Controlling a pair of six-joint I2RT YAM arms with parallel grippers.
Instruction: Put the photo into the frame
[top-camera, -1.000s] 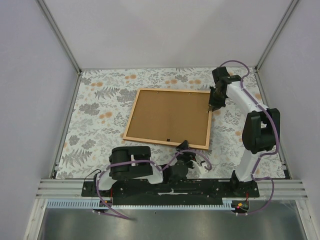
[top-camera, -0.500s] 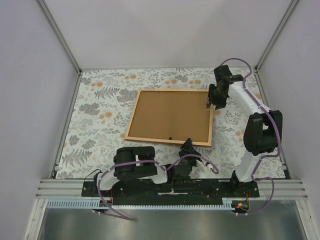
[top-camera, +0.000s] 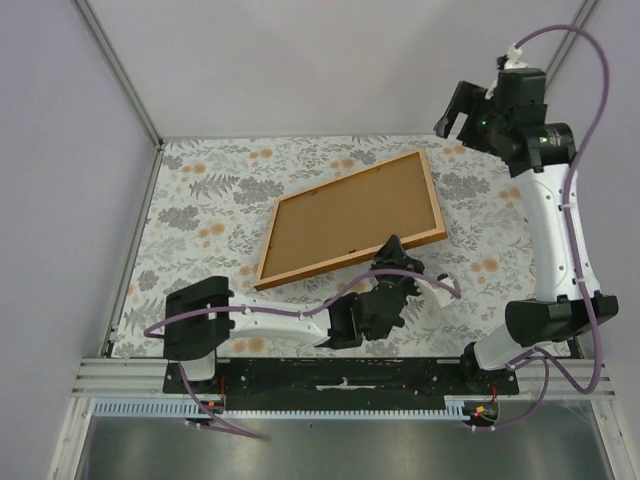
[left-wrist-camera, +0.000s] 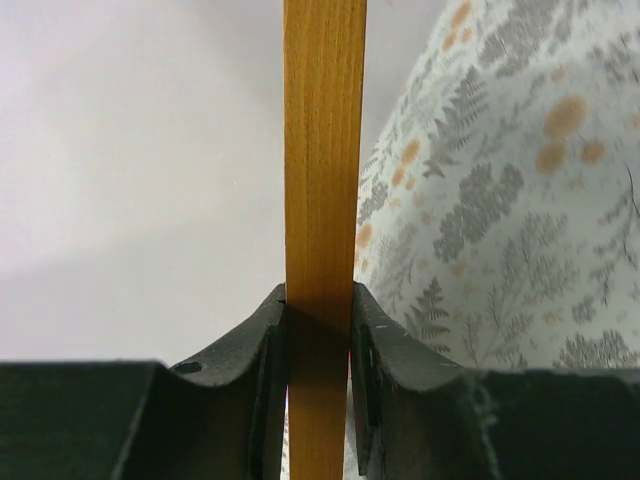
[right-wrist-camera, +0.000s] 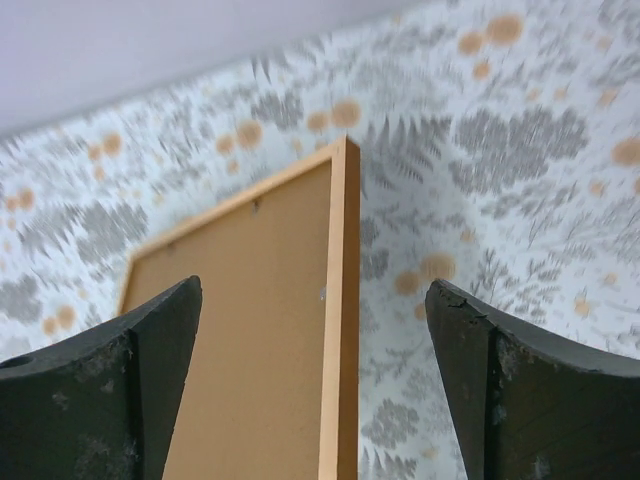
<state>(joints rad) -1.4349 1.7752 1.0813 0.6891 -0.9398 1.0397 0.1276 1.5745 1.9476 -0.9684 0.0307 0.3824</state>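
The frame (top-camera: 320, 267) is held tilted, back-side up, toward the right of centre over the floral surface (top-camera: 200, 200), with its brown backing board (top-camera: 350, 225) facing the overhead camera. It sits skewed. Its long axis runs on a diagonal from the near left to the far right, and the far-right corner points toward the back corner of the enclosure.

The left gripper (top-camera: 390, 250) reaches in from the near edge and meets the long near rail, toward its right end. The left wrist view settles it: the jaws are pinched narrow on the frame, a strip of light wood standing straight up between the two dark pads, touching both. The frame's right end is lifted off the surface.

Up high at the far right is the right gripper (top-camera: 458, 112), its jaws spread wide and holding nothing. It is well apart from the frame. Its wrist camera looks down at the frame's corner in the gap between them, one rail running away from the lens.
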